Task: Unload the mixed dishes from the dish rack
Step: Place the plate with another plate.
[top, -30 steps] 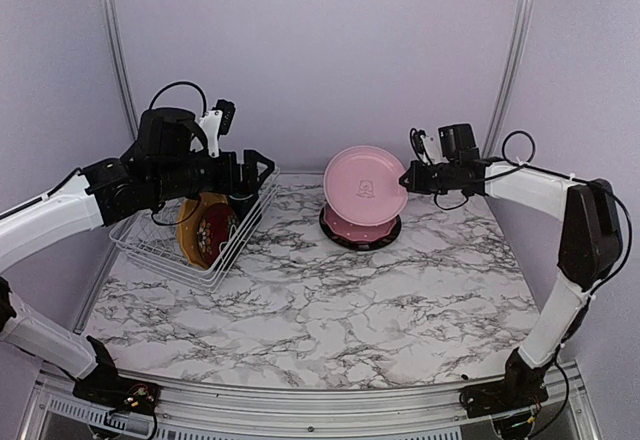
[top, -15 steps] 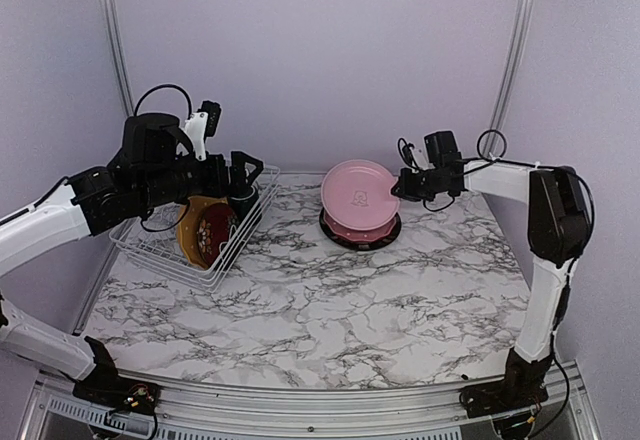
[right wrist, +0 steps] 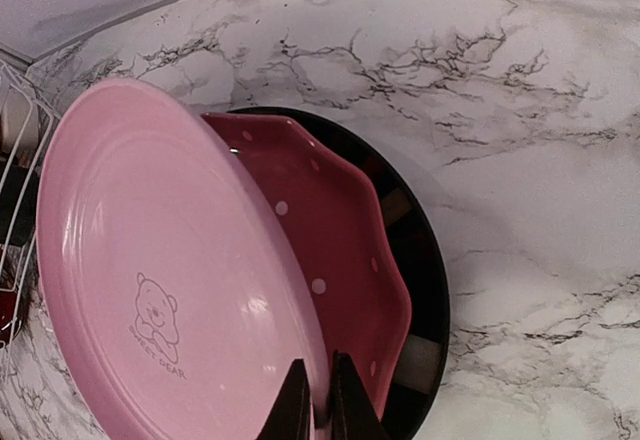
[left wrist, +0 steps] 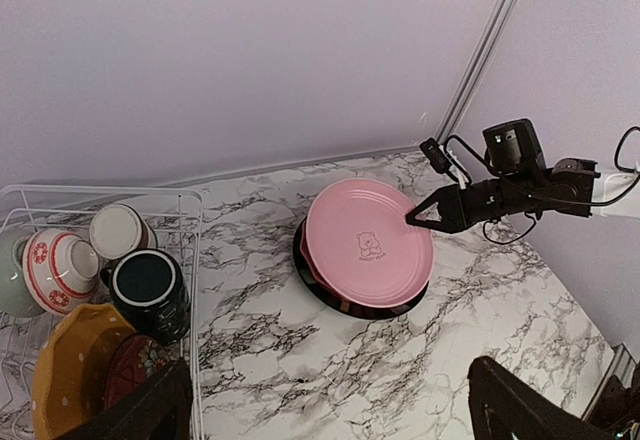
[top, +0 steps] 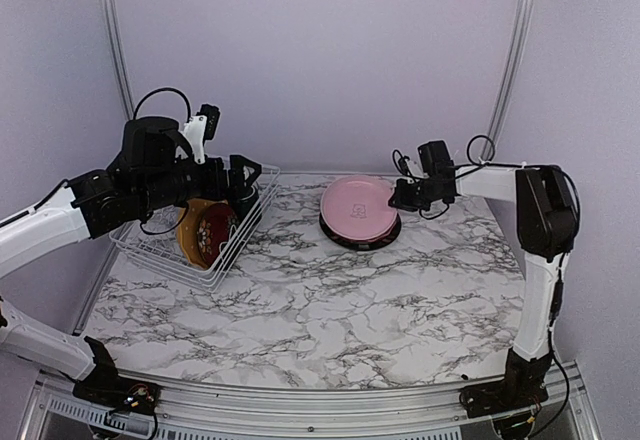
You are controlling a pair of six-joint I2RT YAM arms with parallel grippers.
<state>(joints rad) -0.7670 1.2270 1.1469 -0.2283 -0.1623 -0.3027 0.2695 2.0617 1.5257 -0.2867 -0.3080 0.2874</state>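
The right fingers [top: 402,197] were clamped on the rim of the pink plate [right wrist: 170,260], tilted over the dotted plate [right wrist: 335,250] and black plate [right wrist: 425,290] on the tabletop [top: 330,300]. The left fingers [top: 245,172] hung wide apart over the rack [top: 160,260], holding nothing.

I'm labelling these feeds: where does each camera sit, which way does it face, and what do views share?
Top external: high behind the bases, looking down on the table; both arms, dish rack left, pink plate right.
Left wrist: above the rack, facing the right arm; open left jaws at the bottom corners.
Right wrist: low beside the plate, facing the rack; right jaws shut on the plate's rim.
Shared: all three show the pink plate.
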